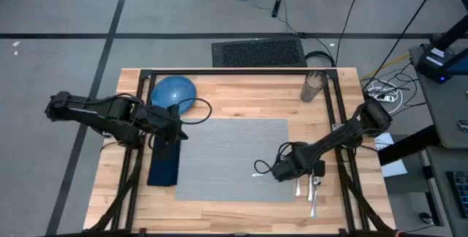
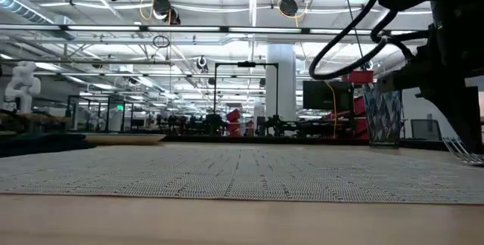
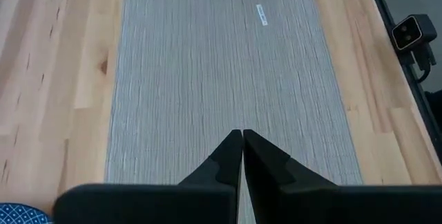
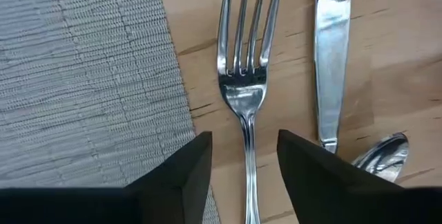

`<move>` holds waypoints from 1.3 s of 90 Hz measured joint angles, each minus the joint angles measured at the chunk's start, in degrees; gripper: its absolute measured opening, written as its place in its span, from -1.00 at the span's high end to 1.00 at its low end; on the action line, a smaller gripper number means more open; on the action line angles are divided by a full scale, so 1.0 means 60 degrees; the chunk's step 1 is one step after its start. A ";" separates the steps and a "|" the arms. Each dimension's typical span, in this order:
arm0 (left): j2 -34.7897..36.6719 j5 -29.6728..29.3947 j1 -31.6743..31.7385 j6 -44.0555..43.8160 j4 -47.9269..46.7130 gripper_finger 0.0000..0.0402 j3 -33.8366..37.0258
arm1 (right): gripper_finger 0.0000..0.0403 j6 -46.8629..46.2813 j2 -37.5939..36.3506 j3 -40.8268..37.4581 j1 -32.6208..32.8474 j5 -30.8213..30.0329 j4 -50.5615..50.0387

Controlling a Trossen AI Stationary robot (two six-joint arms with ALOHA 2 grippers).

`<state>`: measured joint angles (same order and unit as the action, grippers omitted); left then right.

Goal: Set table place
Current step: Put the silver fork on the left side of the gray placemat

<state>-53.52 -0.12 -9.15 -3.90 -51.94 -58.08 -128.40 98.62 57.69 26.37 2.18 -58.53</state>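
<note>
High view first: I saw the grey placemat (image 1: 234, 156) lying flat and square in the middle of the table (image 1: 241, 91), so I judged that step done. The blue dish (image 1: 174, 93) sat off the mat near its far left corner, the navy napkin (image 1: 164, 165) lay along the mat's left edge, a cup (image 1: 313, 86) stood at the far right, and the cutlery (image 1: 311, 187) rested on bare wood just beside the mat's right edge. I reckoned the dish, and perhaps the napkin and cutlery, were left to place. My left gripper (image 1: 178, 129) hung over the mat's left edge; my right gripper (image 1: 279, 170) was low near the mat's right edge.

Low view gave me the mat's woven surface stretching level across the table, with no visible curl or wrinkle, and the patterned cup (image 2: 383, 116) behind.

Left wrist view showed that gripper's fingers (image 3: 222, 160) pressed together, holding nothing, above the mat's ribbed weave, its small white tag (image 3: 262, 14) farther off.

Right wrist view showed my fingers (image 4: 185, 165) apart, straddling the fork (image 4: 245, 79) handle without touching it; a knife (image 4: 331, 51) and spoon bowl (image 4: 378, 156) lay beside it, the mat's edge (image 4: 90, 79) just beside the fork.
</note>
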 joint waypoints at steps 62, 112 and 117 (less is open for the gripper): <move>0.0474 -0.0725 0.0011 -0.0041 -0.0561 1.00 0.0000 | 0.95 -0.0663 0.0704 0.0025 -0.0022 0.0564 0.0366; 0.0838 -0.1071 0.0011 -0.0212 -0.0707 1.00 0.0000 | 0.99 0.0118 -0.0127 0.1965 -0.0240 -0.1843 -0.0459; 0.0838 -0.1071 0.0011 -0.0144 -0.0688 1.00 0.0000 | 0.99 0.0575 0.0032 0.2217 -0.0445 -0.2400 0.0086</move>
<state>-48.49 -6.55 -9.08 -4.76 -56.07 -58.08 -124.95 98.82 70.99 23.70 -12.23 -58.01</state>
